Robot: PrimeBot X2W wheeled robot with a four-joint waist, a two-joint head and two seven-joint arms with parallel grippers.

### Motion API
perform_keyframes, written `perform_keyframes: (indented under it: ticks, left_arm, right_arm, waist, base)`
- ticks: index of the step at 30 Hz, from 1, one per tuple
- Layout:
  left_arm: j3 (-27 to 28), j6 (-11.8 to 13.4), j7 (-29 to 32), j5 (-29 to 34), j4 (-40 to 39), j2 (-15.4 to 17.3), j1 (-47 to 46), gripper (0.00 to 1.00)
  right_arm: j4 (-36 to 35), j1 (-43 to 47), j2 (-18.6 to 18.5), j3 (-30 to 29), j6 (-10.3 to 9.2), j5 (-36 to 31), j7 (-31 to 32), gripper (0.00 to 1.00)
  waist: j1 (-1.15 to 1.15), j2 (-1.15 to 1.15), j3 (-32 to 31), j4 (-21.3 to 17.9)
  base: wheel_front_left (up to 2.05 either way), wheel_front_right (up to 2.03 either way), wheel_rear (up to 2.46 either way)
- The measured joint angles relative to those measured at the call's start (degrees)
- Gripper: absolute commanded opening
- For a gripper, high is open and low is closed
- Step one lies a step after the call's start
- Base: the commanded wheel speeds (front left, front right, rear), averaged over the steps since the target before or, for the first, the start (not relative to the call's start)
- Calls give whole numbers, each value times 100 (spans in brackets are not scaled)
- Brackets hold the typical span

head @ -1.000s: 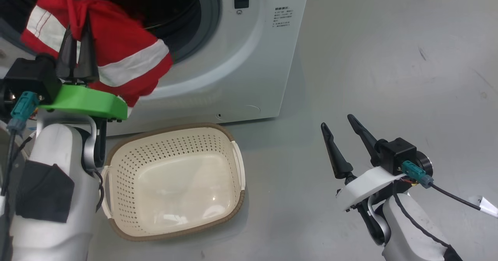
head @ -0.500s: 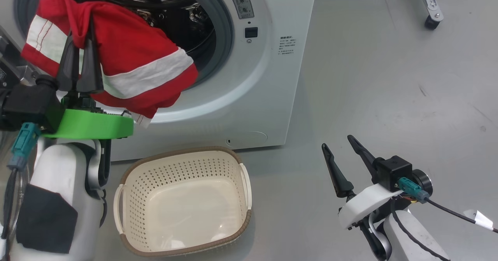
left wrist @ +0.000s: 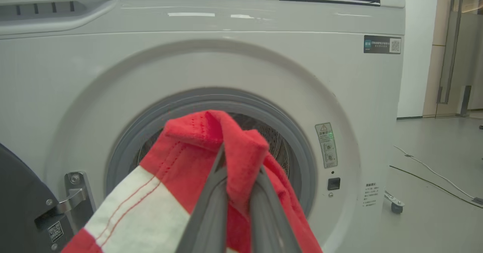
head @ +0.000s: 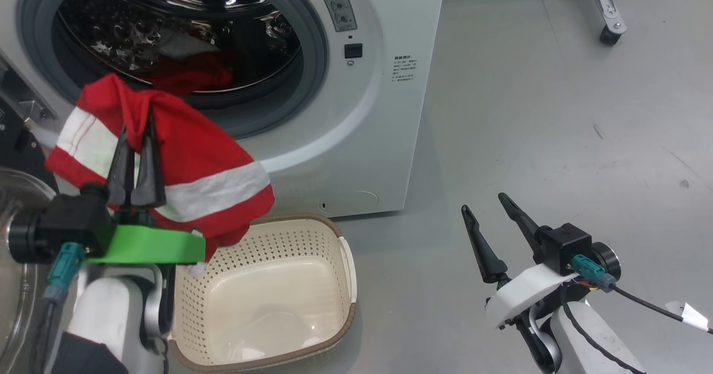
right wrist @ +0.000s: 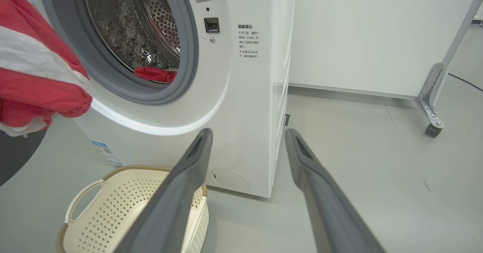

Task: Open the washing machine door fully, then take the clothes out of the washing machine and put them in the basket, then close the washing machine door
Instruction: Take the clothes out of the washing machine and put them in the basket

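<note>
Above the basket (head: 346,262), your left gripper (head: 137,123) is clamped on the red clothes (head: 195,156) outside the washing machine (head: 379,112), and your right gripper (head: 482,203) hangs, jaws spread apart.

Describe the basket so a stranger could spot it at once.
Find the big white washing machine. On the grey floor before its front stands the basket, below the red garment in the left hand. Its cream perforated walls and brown woven-look rim set it apart.

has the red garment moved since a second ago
Yes. Held in the left pincer, the garment has moved back from the washer mouth to overlap the basket rim.
</note>
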Motion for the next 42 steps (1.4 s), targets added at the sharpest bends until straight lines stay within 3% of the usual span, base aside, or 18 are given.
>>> perform_keyframes:
  ticks: [12, 24, 42]
  left_arm:
    - [-167, 47, 294, -338, 709, -227, 1070, 0]
    - [-193, 48, 296, -419, 1399, -247, 1051, 0]
    - [-245, -122, 342, -477, 2680, -300, -366, 0]
  right_arm:
    - [-153, -39, 4, -40, 2, -48, 0, 100]
    - [-416, -337, 8, -62, 43, -64, 0, 100]
    - [-872, -930, 21, -238, 43, -52, -1, 100]
  waist:
    - [0, 0, 344, -145]
    - [0, 0, 966, -367]
    - [0, 0, 2254, -764]
  base:
    - [0, 0, 0]
    - [0, 0, 0]
    - [0, 0, 0]
